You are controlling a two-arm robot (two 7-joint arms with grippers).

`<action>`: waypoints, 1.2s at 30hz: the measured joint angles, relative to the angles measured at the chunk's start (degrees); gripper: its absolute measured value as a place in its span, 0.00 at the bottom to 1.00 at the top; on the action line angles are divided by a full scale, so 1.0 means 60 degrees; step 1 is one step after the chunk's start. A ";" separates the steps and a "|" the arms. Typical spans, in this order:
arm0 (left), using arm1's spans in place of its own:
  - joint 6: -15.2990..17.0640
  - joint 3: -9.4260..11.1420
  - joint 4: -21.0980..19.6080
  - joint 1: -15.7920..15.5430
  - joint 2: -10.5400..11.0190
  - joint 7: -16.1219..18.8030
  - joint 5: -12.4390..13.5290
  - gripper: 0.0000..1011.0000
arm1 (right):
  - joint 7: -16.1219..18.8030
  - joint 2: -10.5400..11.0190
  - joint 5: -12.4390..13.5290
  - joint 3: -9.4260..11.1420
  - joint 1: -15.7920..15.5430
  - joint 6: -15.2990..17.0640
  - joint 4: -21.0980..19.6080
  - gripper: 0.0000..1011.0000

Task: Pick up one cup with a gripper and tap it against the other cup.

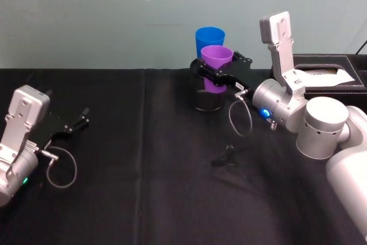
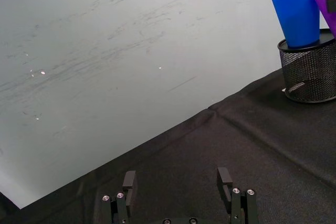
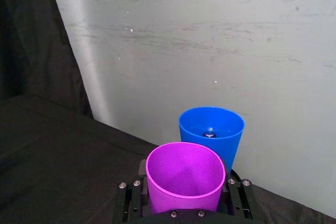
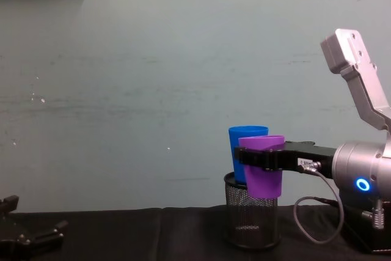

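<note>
While my right gripper point(image 4: 264, 158) is clamping tight around the middle of the plain purple plastic cup point(image 4: 264, 180), I am holding that cup upright in the air, close by the rim of the black wire-mesh pen holder point(image 4: 253, 224). The bright blue plastic tumbler point(image 4: 242, 145) is standing upright on top of that holder, just behind the purple cup, on the side away from me. The two cups are sitting very close, and I cannot tell if they are touching. I am thinking the tap needs only a small push straight ahead. My left gripper point(image 1: 77, 123) is resting well apart from them on the black bench point(image 1: 143, 170), with its fingers wide apart and nothing between them.
</note>
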 joint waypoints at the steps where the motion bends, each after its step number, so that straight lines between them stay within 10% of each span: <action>1: 0.0000 -0.0001 0.0000 0.0000 0.0000 0.0000 -0.0001 0.99 | 0.0000 0.0000 0.0000 0.0000 0.0000 0.0000 0.0000 0.73; 36: 0.0000 -0.0001 0.0000 0.0000 0.0000 0.0000 0.0000 0.99 | 0.0000 0.0000 0.0000 0.0000 0.0000 0.0000 0.0000 0.73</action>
